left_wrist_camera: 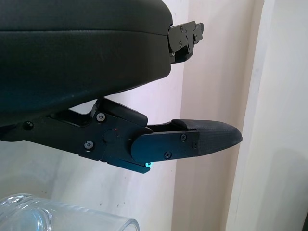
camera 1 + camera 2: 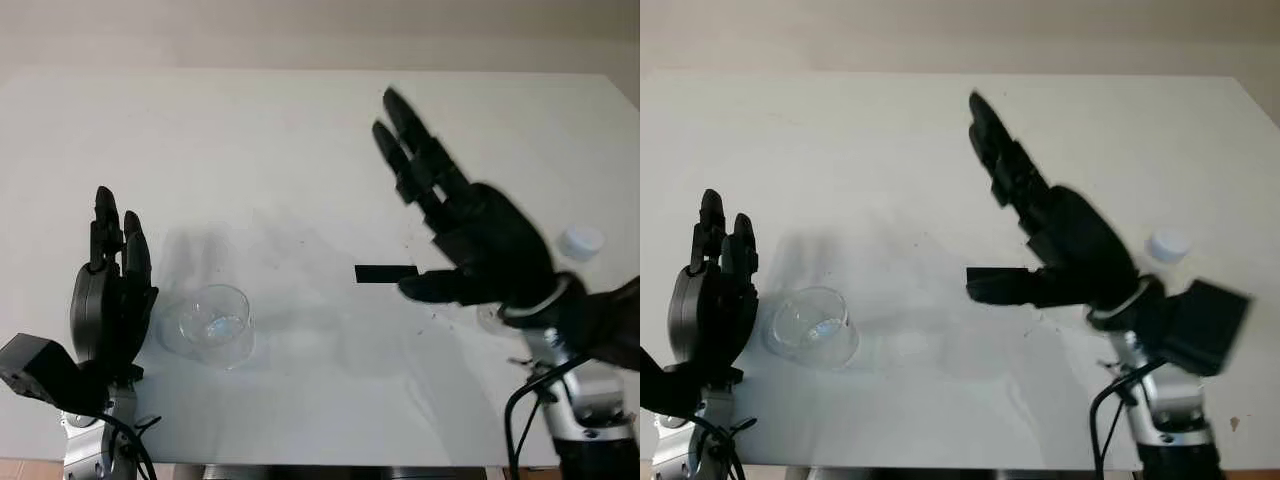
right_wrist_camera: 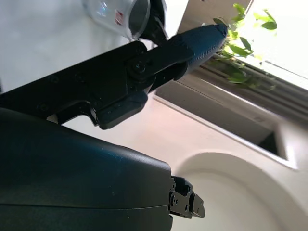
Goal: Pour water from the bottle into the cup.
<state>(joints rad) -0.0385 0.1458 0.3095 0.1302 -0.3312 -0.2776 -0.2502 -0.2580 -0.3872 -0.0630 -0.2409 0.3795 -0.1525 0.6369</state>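
A clear empty cup [image 2: 215, 325] stands on the white table [image 2: 300, 150] at the front left. My left hand [image 2: 112, 290] is upright just left of the cup, open and not touching it. The cup's rim [image 1: 62, 216] shows below that hand's fingers [image 1: 192, 139] in the left wrist view. My right hand [image 2: 440, 215] is raised over the table's right half, open and holding nothing. Behind it the bottle's white cap [image 2: 580, 241] shows; the hand and wrist hide most of the bottle's body. Past the right hand's fingers [image 3: 192, 41] the cup [image 3: 120, 14] shows far off.
The table's front edge [image 2: 330, 462] runs just before both arms. Its right edge lies well away from the bottle. Black cables [image 2: 520, 410] hang by the right forearm.
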